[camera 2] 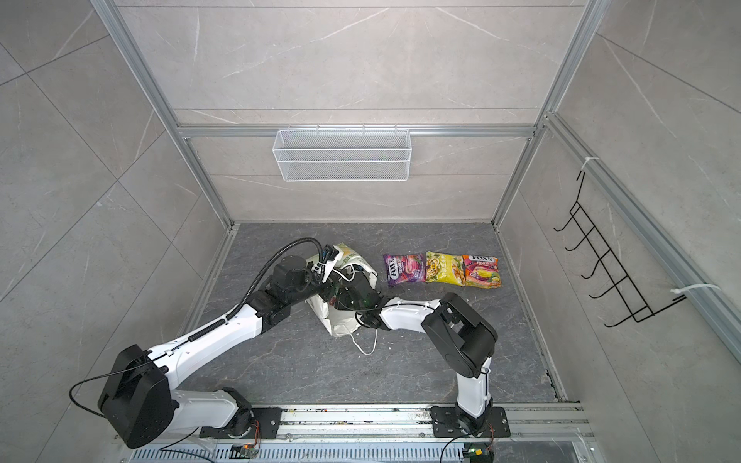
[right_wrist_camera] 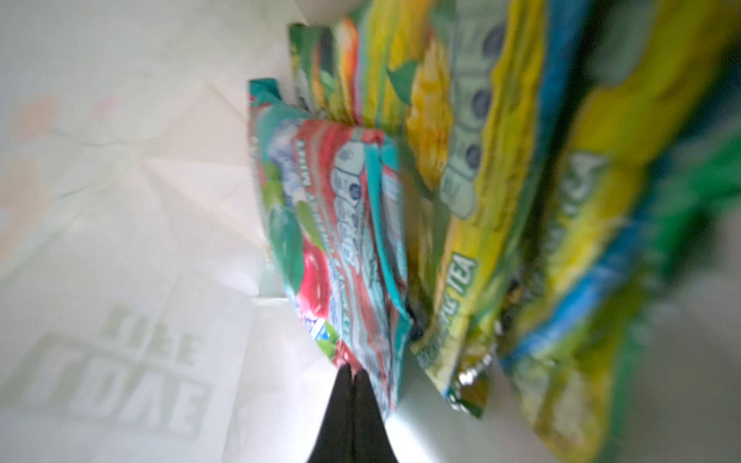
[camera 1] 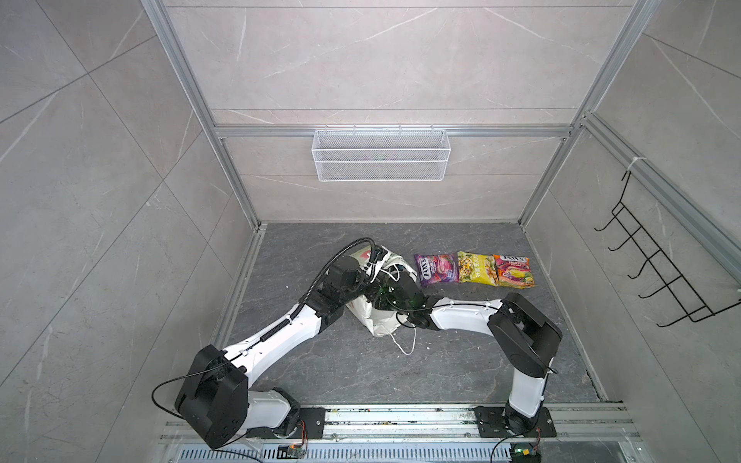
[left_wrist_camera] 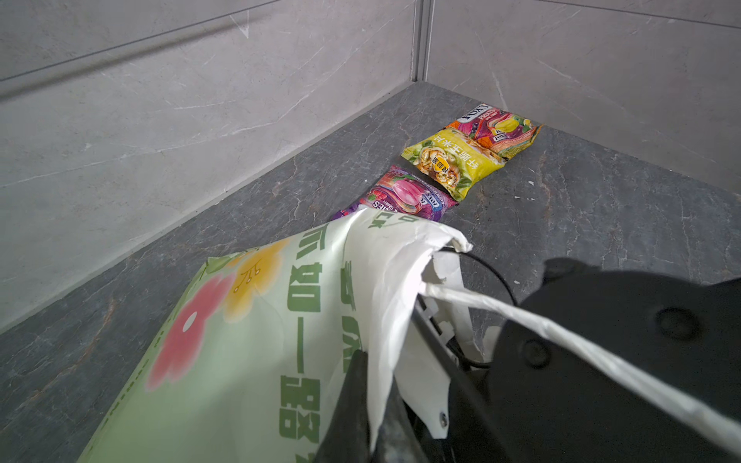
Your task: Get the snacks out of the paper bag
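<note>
inside, r fingers [right_wrist_camera: 345, 385] closed, teal pkt [right_wrist_camera: 341, 240] edge

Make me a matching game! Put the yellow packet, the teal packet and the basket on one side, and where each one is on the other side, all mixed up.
Things:
1. yellow packet
2. teal packet
3. basket

Places:
a. inside the bag
b. up on the back wall
c. out on the floor

Right pairs: 1-c, 2-a, 3-b.
</note>
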